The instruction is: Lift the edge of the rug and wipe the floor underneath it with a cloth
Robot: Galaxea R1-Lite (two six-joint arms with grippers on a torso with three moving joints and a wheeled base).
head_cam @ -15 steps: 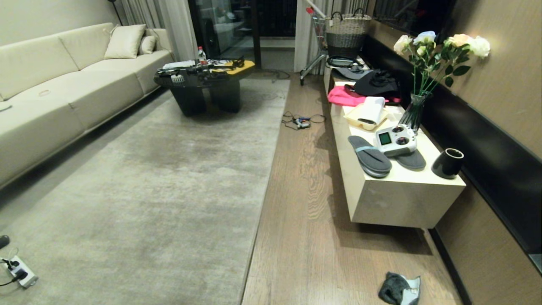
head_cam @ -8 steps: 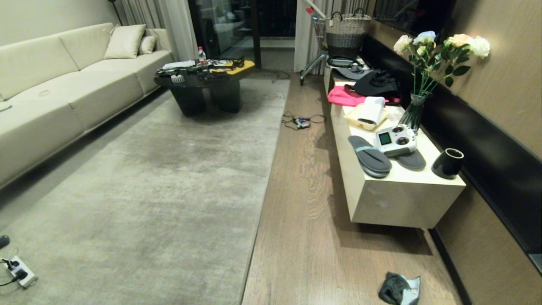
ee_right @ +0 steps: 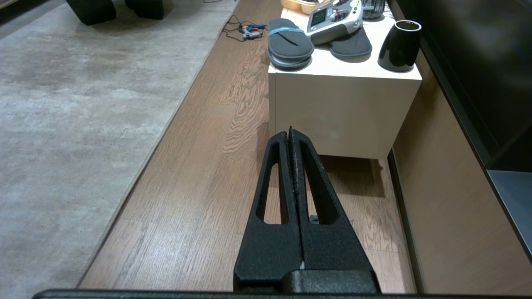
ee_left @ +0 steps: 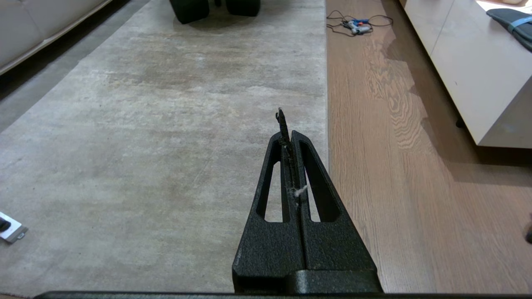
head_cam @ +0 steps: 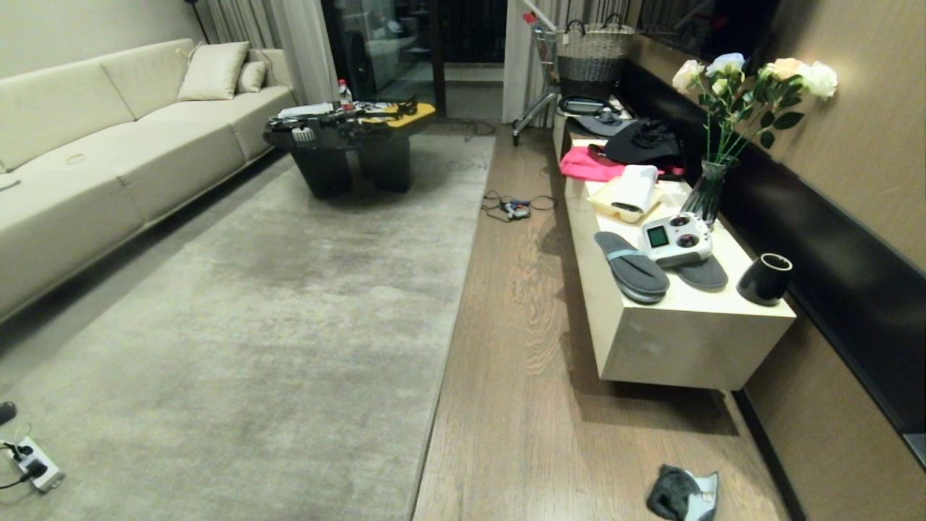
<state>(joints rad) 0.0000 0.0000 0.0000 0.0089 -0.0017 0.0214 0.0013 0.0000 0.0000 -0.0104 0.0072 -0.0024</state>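
Note:
The pale grey-beige rug fills the room's left and middle; the rug edge (head_cam: 452, 340) runs straight along the floor (head_cam: 506, 362) of light-brown planks. The cloth (head_cam: 673, 493), a small dark grey-green rag, lies on the planks at the near right, past the cabinet's end. Neither arm shows in the head view. My left gripper (ee_left: 289, 133) is shut and empty, hanging over the rug just beside the rug edge (ee_left: 326, 83). My right gripper (ee_right: 289, 133) is shut and empty above the floor (ee_right: 199, 178), hiding all but a scrap of the cloth (ee_right: 314, 219).
A low cream cabinet (head_cam: 680, 347) along the right wall carries slippers, a controller, a black cup and a vase. Cables (head_cam: 515, 208) lie on the planks farther off. A dark coffee table (head_cam: 347, 152) stands on the rug, a sofa (head_cam: 108, 159) at left, a power strip (head_cam: 32, 463) near left.

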